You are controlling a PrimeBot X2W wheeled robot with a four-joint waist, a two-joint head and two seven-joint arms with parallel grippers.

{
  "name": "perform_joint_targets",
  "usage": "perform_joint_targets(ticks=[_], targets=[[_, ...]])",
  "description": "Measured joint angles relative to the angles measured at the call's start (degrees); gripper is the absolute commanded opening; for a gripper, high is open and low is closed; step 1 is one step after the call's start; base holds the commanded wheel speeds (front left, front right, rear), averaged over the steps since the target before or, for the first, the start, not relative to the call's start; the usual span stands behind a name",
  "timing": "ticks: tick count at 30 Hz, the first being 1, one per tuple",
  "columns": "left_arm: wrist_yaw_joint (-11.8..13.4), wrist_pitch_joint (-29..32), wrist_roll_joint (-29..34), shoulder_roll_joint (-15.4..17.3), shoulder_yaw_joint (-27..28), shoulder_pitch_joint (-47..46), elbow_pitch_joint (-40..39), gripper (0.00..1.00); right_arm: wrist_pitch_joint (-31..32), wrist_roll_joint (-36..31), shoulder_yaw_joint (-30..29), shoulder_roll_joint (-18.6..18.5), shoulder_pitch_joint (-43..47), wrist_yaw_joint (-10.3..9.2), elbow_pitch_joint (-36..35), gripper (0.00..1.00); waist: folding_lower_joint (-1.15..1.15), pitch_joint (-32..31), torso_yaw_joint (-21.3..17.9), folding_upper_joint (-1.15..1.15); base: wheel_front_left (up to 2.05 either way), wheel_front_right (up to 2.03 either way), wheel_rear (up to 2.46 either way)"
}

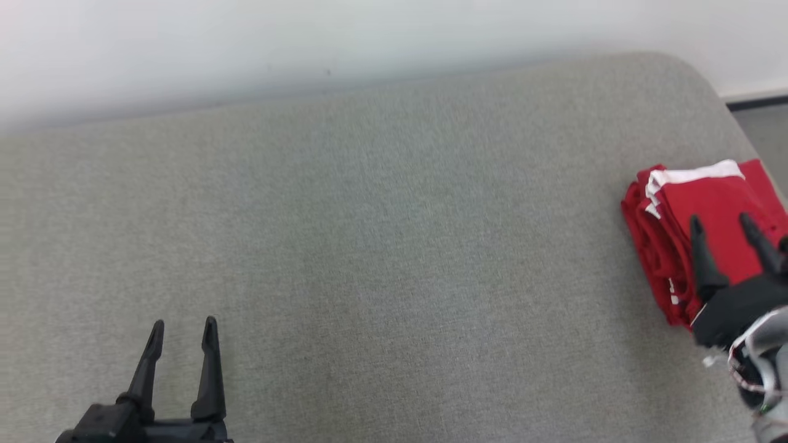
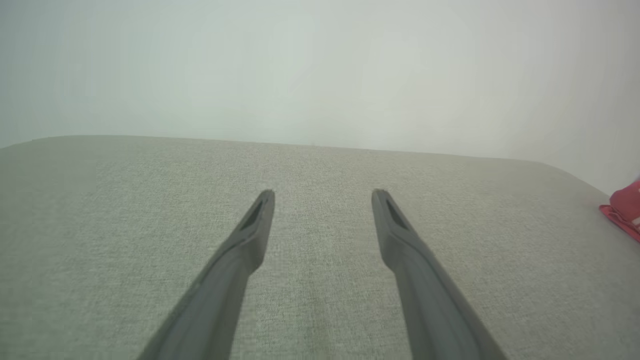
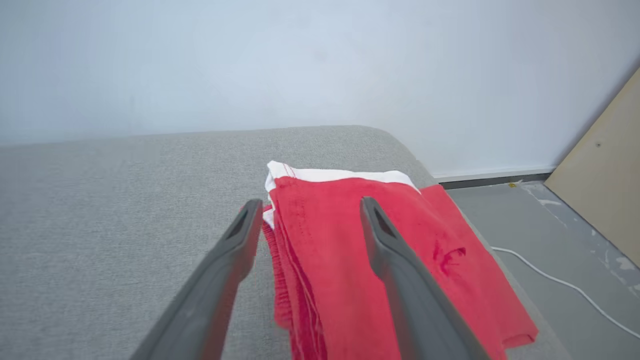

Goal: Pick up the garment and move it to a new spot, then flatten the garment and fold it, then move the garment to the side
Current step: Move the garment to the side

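Grey woven-fabric surface [image 1: 369, 215] is being backed by a plain white wall [image 1: 308, 37]. At its far right edge a folded red cloth garment w/ white trim [image 1: 695, 197] is lying, long axis running approx. away from the robot. Over it the right pincer [image 1: 721, 218] is being held, fingers apart, nothing clamped, tips pointing along the garment's length; contact can't be told. Well apart, at lower left, the left pincer [image 1: 184, 321] is being kept spread & empty. Right arm is judged nearer, so any last sideways shift is probably falling to it.
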Motion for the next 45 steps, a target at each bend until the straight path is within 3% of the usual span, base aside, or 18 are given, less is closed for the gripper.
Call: perform_joint_targets(ticks=[6, 12, 30, 45], targets=[[0.5, 0.0, -1.0, -1.1, 2.8, 2.6, 2.2, 1.00, -3.6, 7.5, 2.2, 4.4, 10.1, 0.00, -11.3, 1.00, -0.01, -5.9, 1.4, 0.00, 0.00, 0.00, 0.00], [1.0, 0.0, -0.9, -1.4, 3.8, 3.9, 3.3, 1.00, -4.9, 10.2, 4.7, 6.7, 14.3, 0.00, -16.3, 1.00, -0.01, -10.0, 2.8, -0.01, 0.00, 0.00, 0.00], [1.8, 0.0, 2.1, -1.9, 4.7, 8.5, 3.8, 1.00, -7.4, 6.2, 7.7, 10.8, 20.1, 0.00, -12.0, 1.00, 0.01, -14.9, 7.1, 0.00, 0.00, 0.00, 0.00], [2.5, 0.0, 1.2, -1.9, 3.3, 9.3, 5.4, 1.00, -8.1, 4.3, 7.3, 11.8, 21.1, 0.00, -9.8, 1.00, 0.01, -15.4, 6.4, 0.01, 0.00, 0.00, 0.00]])
